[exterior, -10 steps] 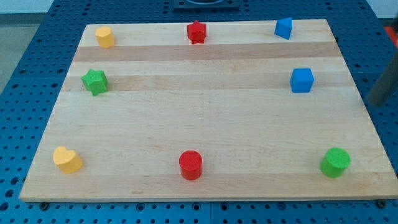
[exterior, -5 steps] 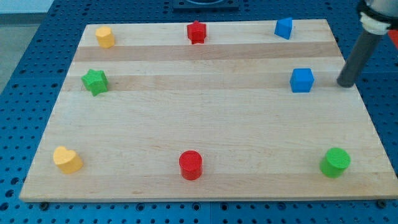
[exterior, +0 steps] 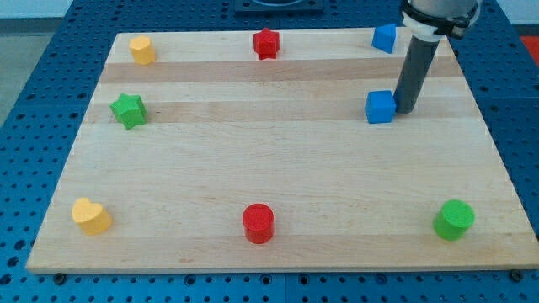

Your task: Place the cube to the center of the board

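Observation:
The blue cube [exterior: 381, 107] sits on the wooden board [exterior: 278, 168], right of the middle and toward the view's top. My tip [exterior: 404, 110] touches the cube's right side. The dark rod rises from there toward the view's top right.
A second blue block [exterior: 384, 38] sits at the top right edge. A red star [exterior: 266, 43] is at top centre, a yellow block [exterior: 142, 50] top left, a green star [exterior: 128, 110] left. A yellow heart [exterior: 90, 215], a red cylinder [exterior: 258, 223] and a green cylinder [exterior: 454, 219] line the bottom.
My tip has moved left from beyond the board's right edge to the blue cube and has pushed it a short way to the left.

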Motion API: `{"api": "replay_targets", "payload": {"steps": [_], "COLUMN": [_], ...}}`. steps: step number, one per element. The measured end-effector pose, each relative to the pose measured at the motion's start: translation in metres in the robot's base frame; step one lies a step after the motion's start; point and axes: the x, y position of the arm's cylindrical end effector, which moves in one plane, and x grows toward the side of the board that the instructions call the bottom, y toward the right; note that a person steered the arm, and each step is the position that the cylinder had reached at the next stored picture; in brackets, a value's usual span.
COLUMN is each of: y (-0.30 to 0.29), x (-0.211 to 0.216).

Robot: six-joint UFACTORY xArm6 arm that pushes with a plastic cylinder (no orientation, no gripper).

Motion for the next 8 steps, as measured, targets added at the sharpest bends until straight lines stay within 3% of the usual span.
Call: {"api": "replay_targets", "payload": {"steps": [1,5,7,8], "y": [-0.011,-0.145,-0.15,-0.15], "x": [0.0,0.0,-0.005,-0.04]}}
